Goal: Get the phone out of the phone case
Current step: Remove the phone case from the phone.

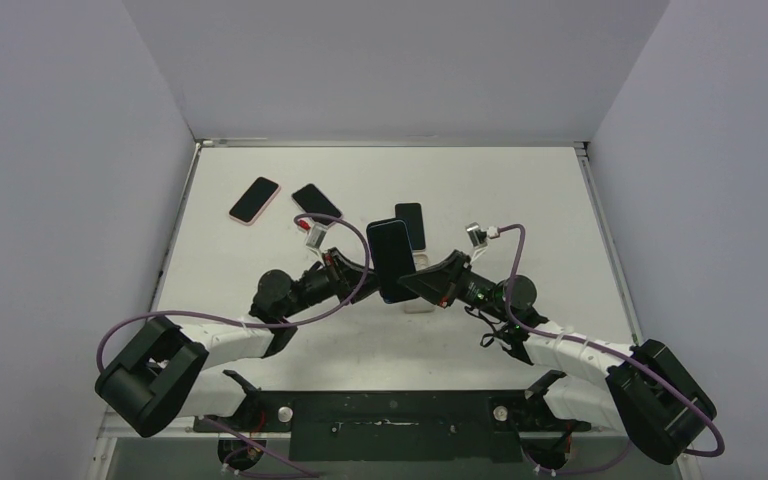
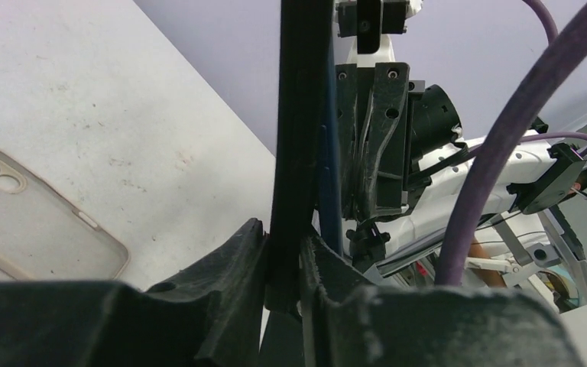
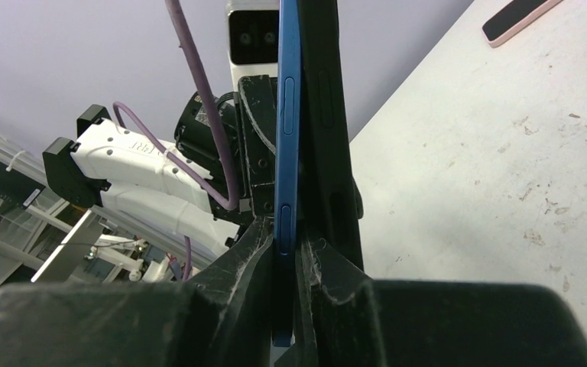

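Behind held phone [image 3: 287,115] and black case [image 3: 325,115]: three loose phones [image 1: 317,201]; clear case [image 2: 42,225] below.

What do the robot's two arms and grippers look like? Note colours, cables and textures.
The left arm and right arm both have white link shells and bulky black joint housings. A purple cable loops along each. The left gripper and right gripper have black, rough-textured, wedge-shaped fingers.

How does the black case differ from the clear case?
The black case is opaque; the clear case is see-through. The black case is held off the table, in the jaws of the left gripper; the clear case lies flat on it. Both are phone cases.
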Controlling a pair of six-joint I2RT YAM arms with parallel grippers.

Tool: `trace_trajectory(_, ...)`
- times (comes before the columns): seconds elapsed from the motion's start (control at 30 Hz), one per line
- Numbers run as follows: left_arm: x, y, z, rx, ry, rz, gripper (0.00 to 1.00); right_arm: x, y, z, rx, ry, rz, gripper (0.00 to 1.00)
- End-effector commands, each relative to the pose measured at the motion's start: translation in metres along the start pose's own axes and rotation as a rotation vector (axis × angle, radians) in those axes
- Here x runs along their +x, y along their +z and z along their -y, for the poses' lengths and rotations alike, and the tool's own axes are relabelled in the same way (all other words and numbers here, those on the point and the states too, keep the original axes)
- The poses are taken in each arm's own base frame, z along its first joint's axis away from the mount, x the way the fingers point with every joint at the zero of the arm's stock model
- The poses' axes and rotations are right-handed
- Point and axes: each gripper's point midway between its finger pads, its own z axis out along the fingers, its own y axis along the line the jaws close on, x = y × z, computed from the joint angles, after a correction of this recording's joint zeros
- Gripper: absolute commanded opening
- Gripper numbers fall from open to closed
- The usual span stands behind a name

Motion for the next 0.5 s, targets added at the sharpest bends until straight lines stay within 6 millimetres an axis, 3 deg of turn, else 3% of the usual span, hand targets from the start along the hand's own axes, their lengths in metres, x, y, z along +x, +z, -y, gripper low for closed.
trace_trajectory(0.0, -0.026, 0.010, 0.022, 0.068, 0.084, 0.073, 0.15, -0.003, -0.001, -0.030, -0.121, -0.070, 0.001, 0.00)
trace_trajectory(0.13, -0.030, 0.009, 0.009, -0.013, 0.106, 0.090, 0.00, -0.001, -0.003, -0.027, -0.098, -0.085, -0.014, 0.00)
trace_trajectory(0.47, -0.045, 0.002, -0.026, -0.192, 0.099, 0.127, 0.00, 0.007, -0.010, -0.014, -0.020, -0.128, -0.057, 0.00)
